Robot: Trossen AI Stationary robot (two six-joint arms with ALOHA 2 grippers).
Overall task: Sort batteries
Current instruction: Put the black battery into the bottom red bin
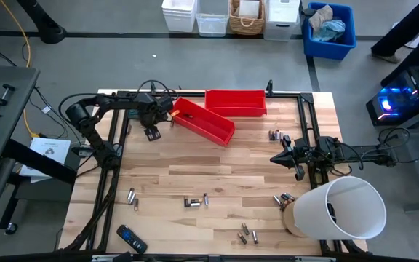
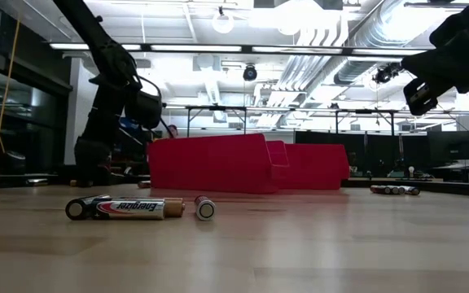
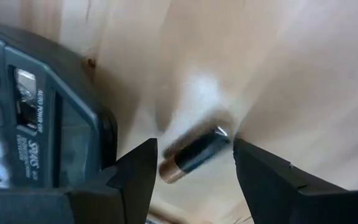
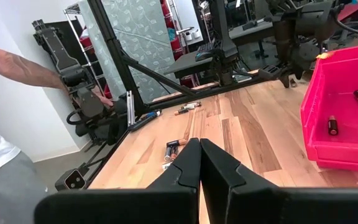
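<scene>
Small batteries lie scattered on the wooden table: a cluster (image 1: 274,135) near the far right, a few (image 1: 196,201) in the middle near side, more (image 1: 247,234) by the near edge. My left gripper (image 1: 152,133) is open and points down beside the tilted red bin (image 1: 204,121). A black battery with a copper end (image 3: 194,152) lies on the wood between its fingers, apart from both. My right gripper (image 4: 199,152) is shut, holds nothing and hovers over the table's right side (image 1: 281,156). Two batteries (image 4: 344,111) lie inside the tilted bin.
A second red bin (image 1: 236,102) stands at the far edge. A dark calculator (image 3: 23,112) lies right beside my left gripper. A black remote (image 1: 131,239) is at the near left corner. A large white cylinder (image 1: 344,211) covers the near right corner. A person's arm (image 4: 23,65) reaches out beside the table.
</scene>
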